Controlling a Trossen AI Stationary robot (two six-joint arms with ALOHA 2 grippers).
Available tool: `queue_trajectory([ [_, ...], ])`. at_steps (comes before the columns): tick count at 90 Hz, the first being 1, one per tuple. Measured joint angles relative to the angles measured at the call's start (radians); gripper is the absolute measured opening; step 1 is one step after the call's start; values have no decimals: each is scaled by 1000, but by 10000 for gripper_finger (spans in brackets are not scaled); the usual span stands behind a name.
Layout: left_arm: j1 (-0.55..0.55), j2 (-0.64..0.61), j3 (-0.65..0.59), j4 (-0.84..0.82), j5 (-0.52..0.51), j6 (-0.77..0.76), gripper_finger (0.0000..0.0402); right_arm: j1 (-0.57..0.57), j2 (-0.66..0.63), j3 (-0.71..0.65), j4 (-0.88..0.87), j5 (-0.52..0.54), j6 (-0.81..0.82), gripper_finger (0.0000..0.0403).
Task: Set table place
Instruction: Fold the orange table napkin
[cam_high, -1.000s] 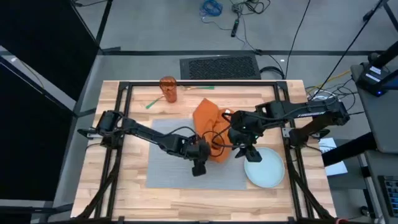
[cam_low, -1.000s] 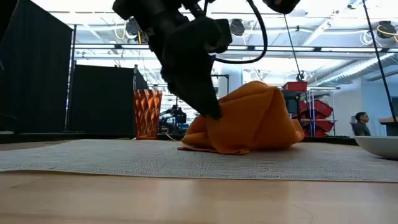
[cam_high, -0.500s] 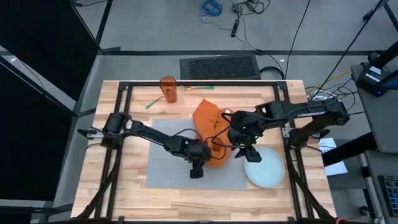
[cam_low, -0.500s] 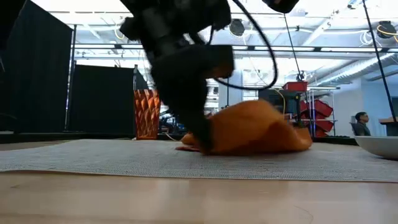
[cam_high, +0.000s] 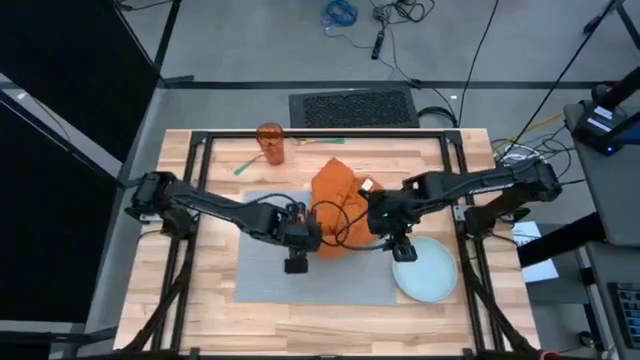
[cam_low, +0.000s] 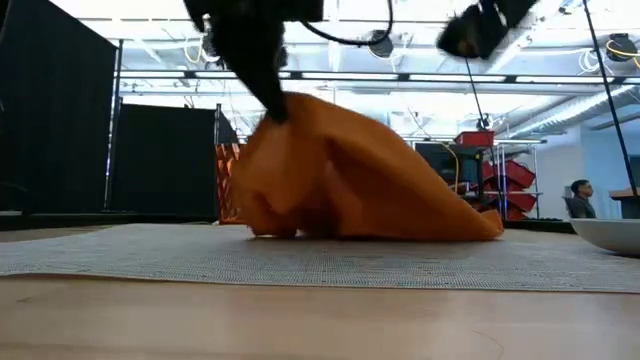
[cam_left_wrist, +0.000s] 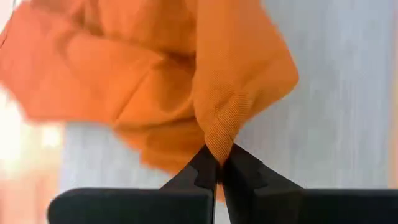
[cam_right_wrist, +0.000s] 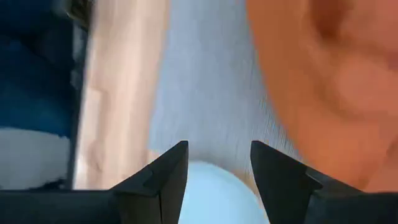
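left hand (cam_left_wrist: 217, 167) has lifted napkin (cam_high: 335, 205) corner, pinched tight, above placemat (cam_high: 265, 275); right hand (cam_right_wrist: 217, 168) wide, nr plate (cam_high: 425, 270).

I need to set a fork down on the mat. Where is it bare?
The placemat is bare along its near edge and left part, below the left gripper. The middle is crowded: napkin, both grippers; the plate borders the right corner.
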Motion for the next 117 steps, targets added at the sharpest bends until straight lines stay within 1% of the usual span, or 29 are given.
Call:
queue_trajectory([
  [11,0,0,9,-149,-2,-3,0,-48,-23,-162,164,1,-2,160],
  [21,-12,0,8,-237,15,-13,0,-108,-81,-243,274,-3,-3,160],
  [27,-27,0,9,-239,49,-23,0,-147,-117,-282,321,-13,3,160],
  [36,-57,3,9,-218,94,-22,0,-193,-160,-335,416,-75,25,160],
  [47,-85,26,7,-165,149,-3,0,-223,-168,-384,502,-135,32,160],
  [55,-91,58,7,-118,175,6,0,-235,-147,-404,551,-162,25,160],
  [82,-93,203,5,-119,244,50,0,-304,-26,-409,620,-165,-29,160],
  [93,-102,224,5,-114,246,60,0,-349,36,-409,654,-204,-49,160],
  [107,-119,226,5,-95,246,57,0,-411,107,-409,683,-220,-73,160],
  [117,-134,226,5,-80,247,57,0,-451,149,-409,728,-269,-76,160],
])
